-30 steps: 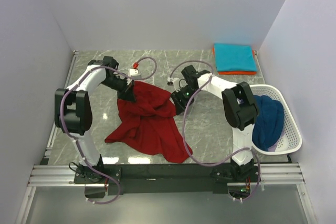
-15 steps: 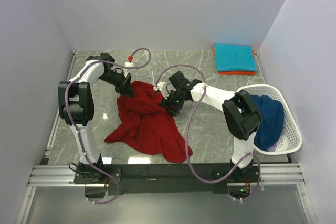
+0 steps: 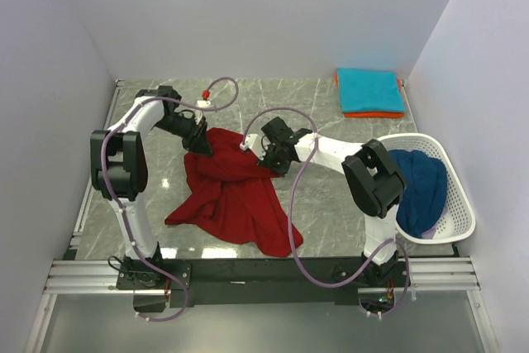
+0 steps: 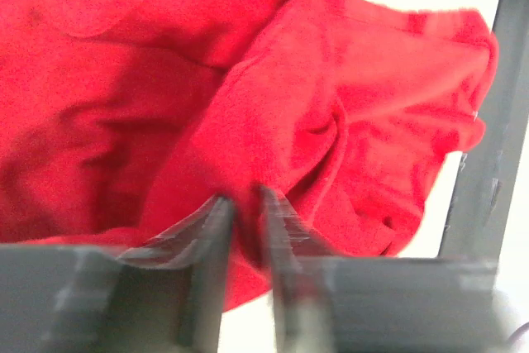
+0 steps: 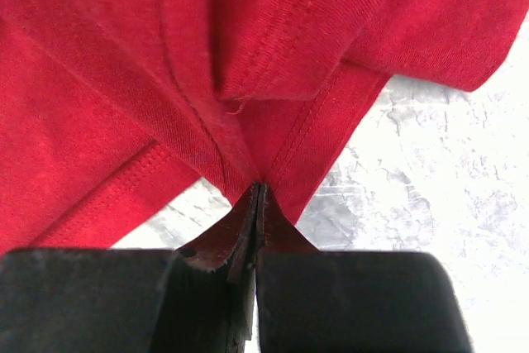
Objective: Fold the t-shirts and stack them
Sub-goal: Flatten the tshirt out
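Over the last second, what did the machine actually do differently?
The right tool swung left to the dark red t-shirt and clamped its edge. The left tool began to open, edging slightly farther away. The folded teal t-shirt, navy t-shirt and basket stayed put.

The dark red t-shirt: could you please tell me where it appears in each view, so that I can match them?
Top external: dark red t-shirt crumpled mid-table, between the arms.
Left wrist: fills most of the frame; left gripper hovers slightly open above it, bottom centre.
Right wrist: fills the top; right gripper pinches its hem, bottom centre.
Shared landmark: grey marbled table, clear in top and right wrist views.
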Tool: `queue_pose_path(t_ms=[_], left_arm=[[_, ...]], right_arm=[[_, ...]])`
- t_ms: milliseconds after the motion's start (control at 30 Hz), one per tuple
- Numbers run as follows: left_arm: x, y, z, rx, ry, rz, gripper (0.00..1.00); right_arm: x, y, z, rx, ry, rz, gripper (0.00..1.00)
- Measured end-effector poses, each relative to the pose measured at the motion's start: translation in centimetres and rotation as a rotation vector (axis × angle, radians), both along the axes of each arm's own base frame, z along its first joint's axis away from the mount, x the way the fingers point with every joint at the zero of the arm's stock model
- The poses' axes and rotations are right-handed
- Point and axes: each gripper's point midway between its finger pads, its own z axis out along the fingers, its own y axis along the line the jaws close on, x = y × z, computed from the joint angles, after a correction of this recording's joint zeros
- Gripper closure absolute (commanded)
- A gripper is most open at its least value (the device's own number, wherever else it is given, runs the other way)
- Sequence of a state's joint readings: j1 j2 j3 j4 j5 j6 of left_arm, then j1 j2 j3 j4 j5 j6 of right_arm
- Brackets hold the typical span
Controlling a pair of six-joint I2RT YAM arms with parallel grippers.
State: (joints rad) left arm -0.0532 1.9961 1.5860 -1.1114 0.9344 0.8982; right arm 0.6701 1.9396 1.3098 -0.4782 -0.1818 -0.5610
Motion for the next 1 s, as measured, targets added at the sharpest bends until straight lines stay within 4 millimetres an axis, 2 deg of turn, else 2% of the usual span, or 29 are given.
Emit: queue_pose_path(t_ms=[133, 233, 300, 400, 500, 600, 733, 833, 867, 933, 1000], left_arm=[[-3.6, -0.8, 0.6, 0.014, -0.054, -0.114, 0.49], [-7.1, -1.0, 1.5, 0.043, -0.127, -0.208, 0.45], [-8.0, -0.6, 2.3, 0.068, -0.199, -0.233, 0.43], [-6.6, 0.2, 3.8, 0.087, -0.305, -0.202, 0.4], [-3.1, 0.7, 4.3, 0.102, -0.364, -0.136, 0.35], [0.5, 0.7, 3.2, 0.127, -0.406, -0.091, 0.33], [2.2, -0.1, 0.2, 0.178, -0.393, -0.099, 0.25], [2.3, -0.9, -2.1, 0.221, -0.363, -0.124, 0.31], [2.4, -1.1, -2.8, 0.237, -0.358, -0.13, 0.37], [2.6, -0.8, -3.9, 0.279, -0.354, -0.13, 0.43], [3.0, 0.0, -4.5, 0.324, -0.358, -0.12, 0.57]], right_arm=[[0.1, -0.5, -0.3, -0.019, -0.012, 0.004, 1.0], [0.1, -1.1, -0.2, -0.027, -0.03, 0.002, 1.0], [-0.1, -1.9, -0.2, -0.039, -0.031, -0.004, 1.0], [0.1, -2.7, -0.2, -0.046, -0.037, -0.018, 1.0], [0.3, -3.4, -0.1, -0.055, -0.043, -0.029, 1.0], [0.4, -3.6, 0.1, -0.059, -0.049, -0.034, 1.0], [0.5, -3.8, 0.3, -0.06, -0.056, -0.038, 1.0], [0.6, -4.0, 0.4, -0.061, -0.059, -0.044, 1.0], [0.6, -4.1, 0.4, -0.062, -0.06, -0.047, 1.0], [0.3, -4.7, 0.3, -0.07, -0.057, -0.051, 1.0], [0.1, -5.3, 0.2, -0.08, -0.056, -0.055, 1.0]])
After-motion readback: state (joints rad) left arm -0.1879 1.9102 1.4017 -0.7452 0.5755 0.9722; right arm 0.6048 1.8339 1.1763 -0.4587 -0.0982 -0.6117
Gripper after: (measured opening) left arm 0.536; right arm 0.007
